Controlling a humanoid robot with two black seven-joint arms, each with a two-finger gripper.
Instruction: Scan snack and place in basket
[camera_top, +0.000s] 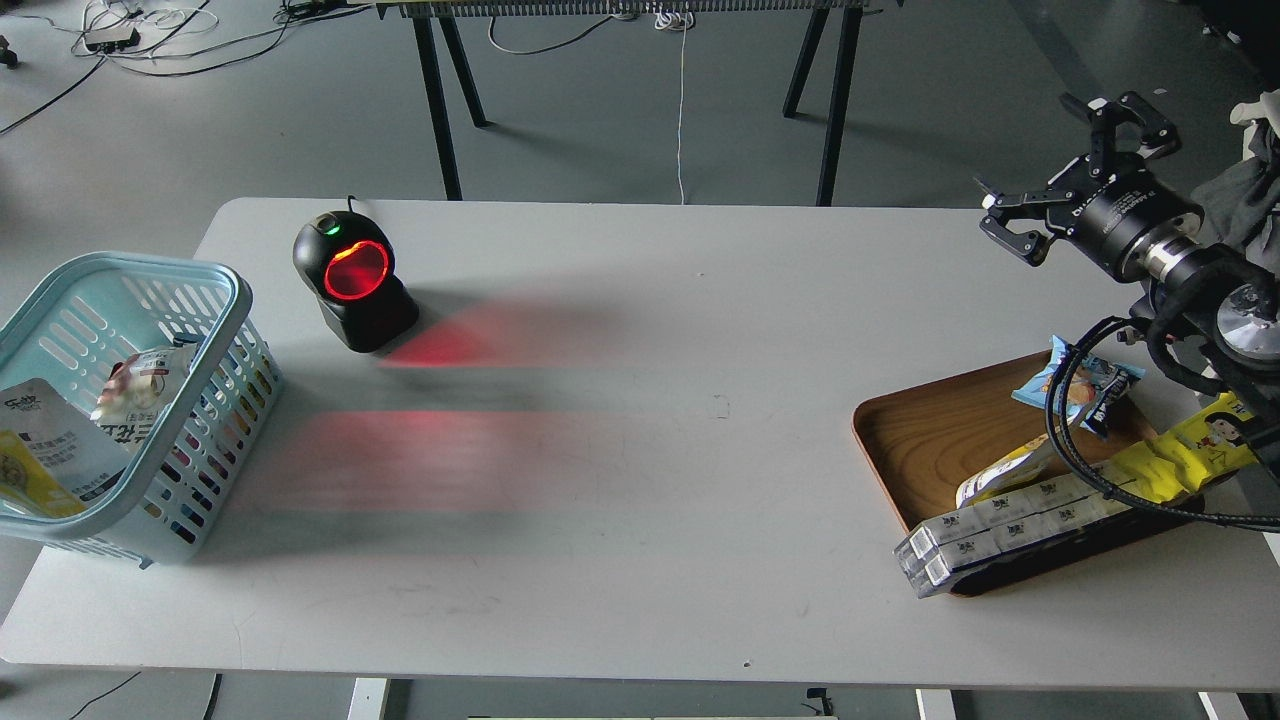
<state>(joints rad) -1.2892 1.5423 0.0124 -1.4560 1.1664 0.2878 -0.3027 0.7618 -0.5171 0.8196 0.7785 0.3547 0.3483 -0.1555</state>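
Observation:
The light blue basket stands at the table's left end. In it a yellow and white snack pouch with black text on white leans against the left side, next to a second white pouch. My right gripper is open and empty, raised above the table's far right, beyond the wooden tray. My left gripper is out of view.
A black scanner with a red glowing window stands at the back left, casting red light on the table. A brown wooden tray at the right holds a blue packet, a bright yellow wrapper, a partly hidden yellow-white pouch and white cartons.

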